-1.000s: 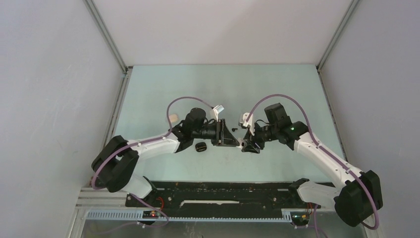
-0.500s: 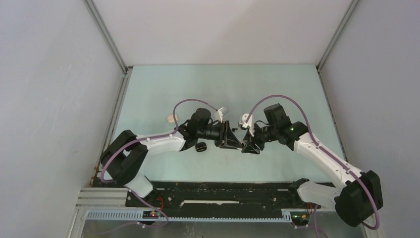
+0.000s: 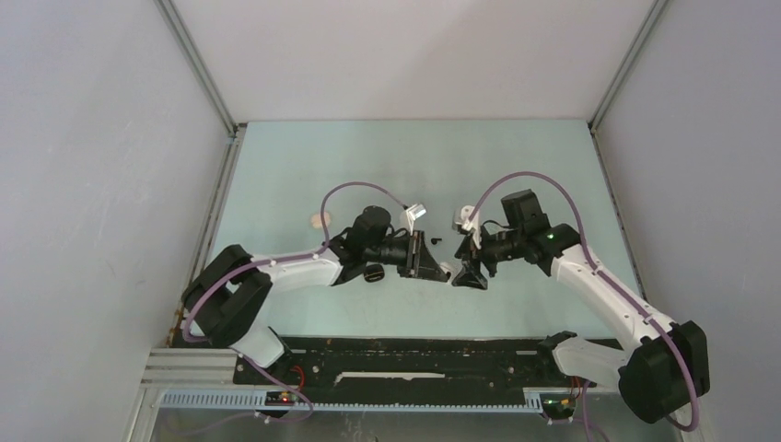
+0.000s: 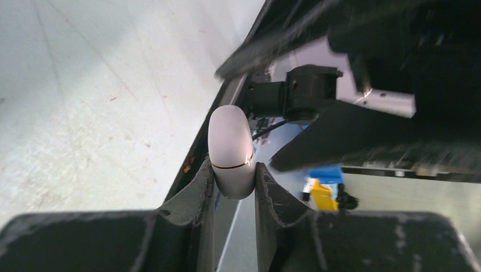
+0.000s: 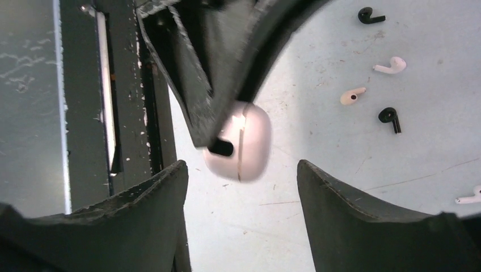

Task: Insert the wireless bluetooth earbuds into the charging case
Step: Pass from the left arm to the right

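Observation:
My left gripper is shut on a closed, pale pinkish-white charging case, which sticks out beyond the fingertips. In the right wrist view the same case hangs above the table, just ahead of my right gripper, which is open and empty with its jaws wide apart. Several tiny earbuds lie on the table beyond: a black one, a white one, a beige one, another black one and a white one. In the top view both grippers meet at mid table.
A black case lies beside the left wrist and a beige case lies further left. The black rail runs along the table's near edge. Grey walls enclose the table on three sides.
My left gripper has barely moved, with the case still near the right gripper. The right arm has shifted slightly.

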